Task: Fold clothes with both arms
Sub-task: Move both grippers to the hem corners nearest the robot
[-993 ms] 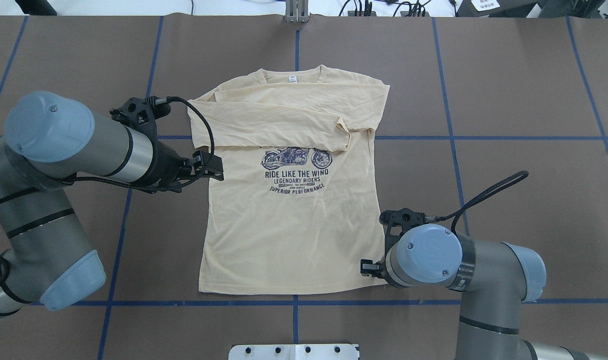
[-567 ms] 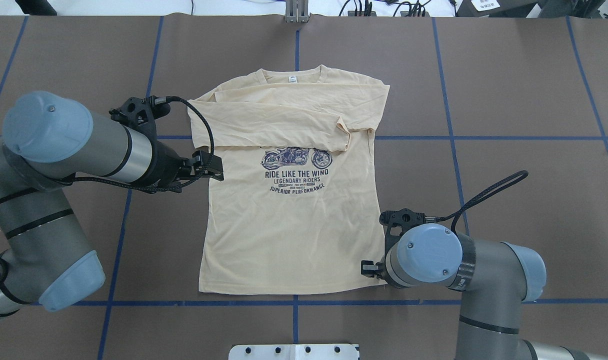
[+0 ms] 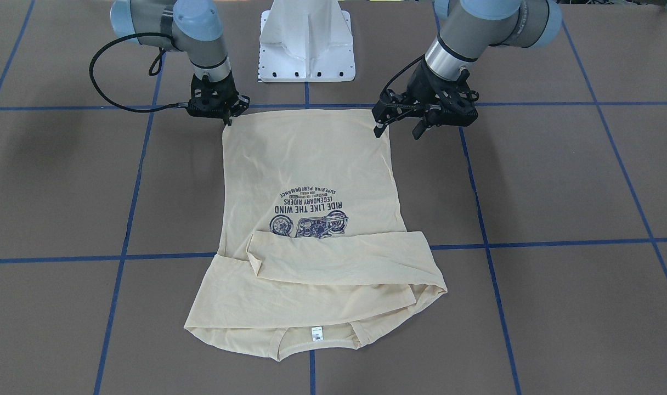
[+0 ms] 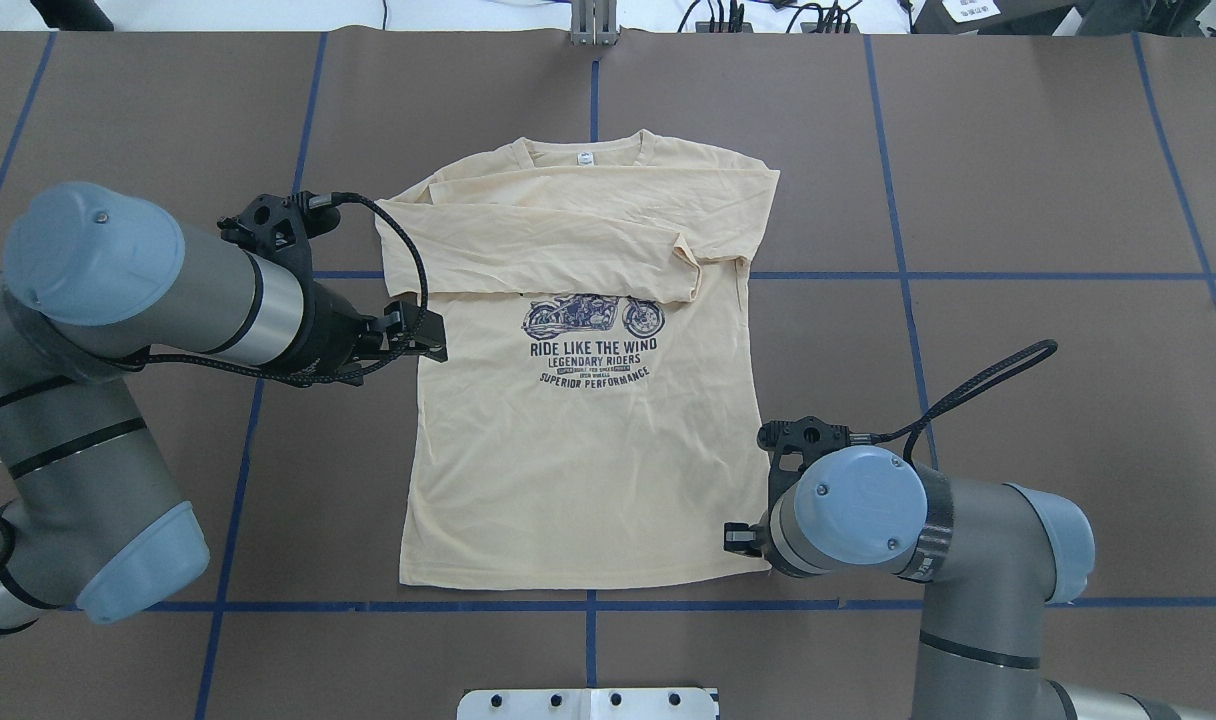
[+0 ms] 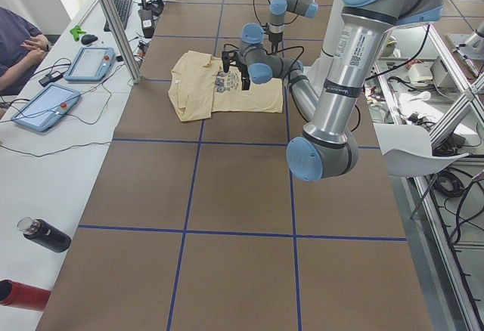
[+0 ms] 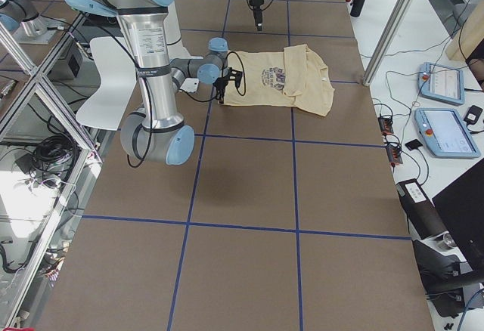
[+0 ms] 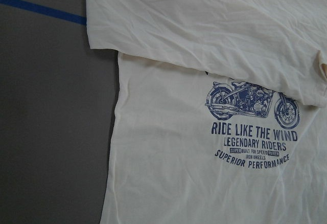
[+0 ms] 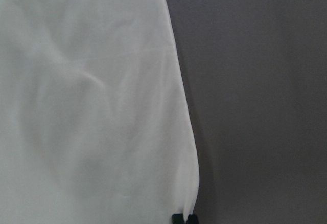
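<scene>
Though mostly hidden overhead, pinching hem corner of shirt (image 4: pixel 568 470) with right gripper (image 3: pixel 227 118); holding left gripper (image 3: pixel 396 131) splayed above side edge.

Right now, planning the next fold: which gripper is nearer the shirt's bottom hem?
Right. Right gripper sits at the hem, at its corner; left gripper hovers beside the shirt.

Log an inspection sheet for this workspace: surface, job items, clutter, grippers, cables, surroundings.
Surface: brown mat with a blue tape grid.
Job's things: shirt lying flat, print up, sleeves folded in across the chest.
Clutter: nothing seen.
Grippers: left gripper open, raised by the shirt's side edge; right gripper low, apparently shut on a hem corner.
Cables: right wrist cable loops over the mat; left wrist cable arcs over a sleeve fold.
Surroundings: seated operator and tablets at a side bench.
</scene>
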Robot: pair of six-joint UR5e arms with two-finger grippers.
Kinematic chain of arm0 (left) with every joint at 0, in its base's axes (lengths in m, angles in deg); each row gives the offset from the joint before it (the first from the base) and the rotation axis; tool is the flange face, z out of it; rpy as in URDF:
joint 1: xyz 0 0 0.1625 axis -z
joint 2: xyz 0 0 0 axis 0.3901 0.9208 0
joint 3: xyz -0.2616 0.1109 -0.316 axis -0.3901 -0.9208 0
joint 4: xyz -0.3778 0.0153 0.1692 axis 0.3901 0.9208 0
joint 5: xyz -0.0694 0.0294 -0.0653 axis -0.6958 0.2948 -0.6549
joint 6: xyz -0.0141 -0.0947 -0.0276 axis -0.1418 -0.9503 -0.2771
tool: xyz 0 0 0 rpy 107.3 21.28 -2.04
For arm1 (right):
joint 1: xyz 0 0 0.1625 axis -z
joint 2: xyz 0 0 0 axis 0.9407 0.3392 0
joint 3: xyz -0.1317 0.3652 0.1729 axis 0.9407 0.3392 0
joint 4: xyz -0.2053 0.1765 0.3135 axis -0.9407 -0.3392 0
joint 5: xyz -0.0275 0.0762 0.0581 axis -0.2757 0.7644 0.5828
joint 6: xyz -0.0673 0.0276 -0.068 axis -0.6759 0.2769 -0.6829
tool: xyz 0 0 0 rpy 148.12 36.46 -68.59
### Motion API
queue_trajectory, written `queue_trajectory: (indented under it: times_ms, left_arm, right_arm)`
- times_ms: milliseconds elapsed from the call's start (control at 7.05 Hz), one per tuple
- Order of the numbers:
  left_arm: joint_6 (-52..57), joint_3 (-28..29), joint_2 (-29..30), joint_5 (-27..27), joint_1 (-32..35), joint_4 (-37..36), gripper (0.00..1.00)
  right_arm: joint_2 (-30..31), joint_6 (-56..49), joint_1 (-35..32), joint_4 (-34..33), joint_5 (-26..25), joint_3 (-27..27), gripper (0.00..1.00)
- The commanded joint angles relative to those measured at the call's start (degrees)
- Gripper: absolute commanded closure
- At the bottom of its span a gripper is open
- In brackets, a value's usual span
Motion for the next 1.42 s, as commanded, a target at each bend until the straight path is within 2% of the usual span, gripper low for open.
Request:
queue_trajectory:
  times_ms: [0, 284, 567, 851, 993, 1276]
  left_arm:
    - [-0.1, 0.0, -0.1, 0.0, -0.2, -0.2, 0.00]
    - [-3.5, -0.2, -0.8, 1.1, -4.0, -3.4, 0.00]
    - [-9.0, 0.0, -2.9, 5.7, -12.5, -4.3, 0.00]
    - [-13.1, 0.7, -3.7, 5.9, -17.9, -5.3, 0.01]
    - [-13.8, 2.1, -3.7, 6.8, -19.2, -5.3, 0.03]
    - [-14.5, 3.9, -3.5, 7.6, -20.0, -5.3, 0.14]
  right_arm:
    - [-0.9, 0.3, -0.6, -0.1, 0.5, -1.3, 1.00]
    - [-1.0, 0.4, -0.9, -0.1, 1.3, -2.9, 1.00]
    - [-1.1, 0.4, -0.9, -0.1, 1.2, -3.0, 1.00]
    - [-1.1, 0.4, -0.9, -0.1, 1.1, -3.0, 1.00]
    - [-1.1, 0.4, -0.9, -0.1, 1.1, -3.0, 1.00]
    - [-1.2, 0.4, -1.3, -0.1, 1.2, -3.0, 1.00]
